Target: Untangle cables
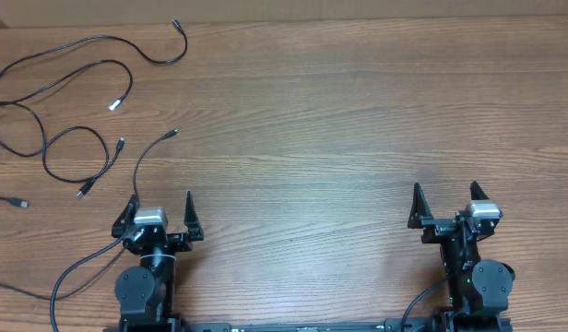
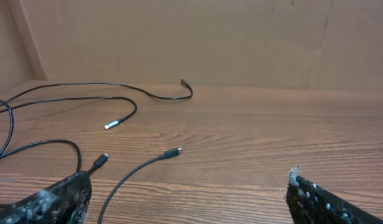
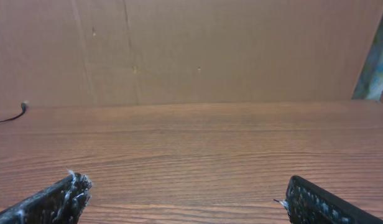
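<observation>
Thin black cables [image 1: 58, 101] lie in loose loops at the far left of the table. One tip is silvery white [image 1: 115, 104]; it also shows in the left wrist view [image 2: 110, 125]. One cable runs up to a plug [image 1: 176, 23] at the back. Another cable [image 1: 146, 157] curves from beside my left gripper toward its plug end [image 2: 174, 151]. My left gripper [image 1: 161, 205] is open and empty, near the front edge, with that cable passing by its left finger. My right gripper [image 1: 444, 195] is open and empty at the front right, far from the cables.
A plug end [image 1: 21, 202] lies at the far left edge. A brown cardboard wall [image 3: 191, 50] stands behind the wooden table [image 1: 358, 120]. Thicker black cords run from the arm bases at the front edge.
</observation>
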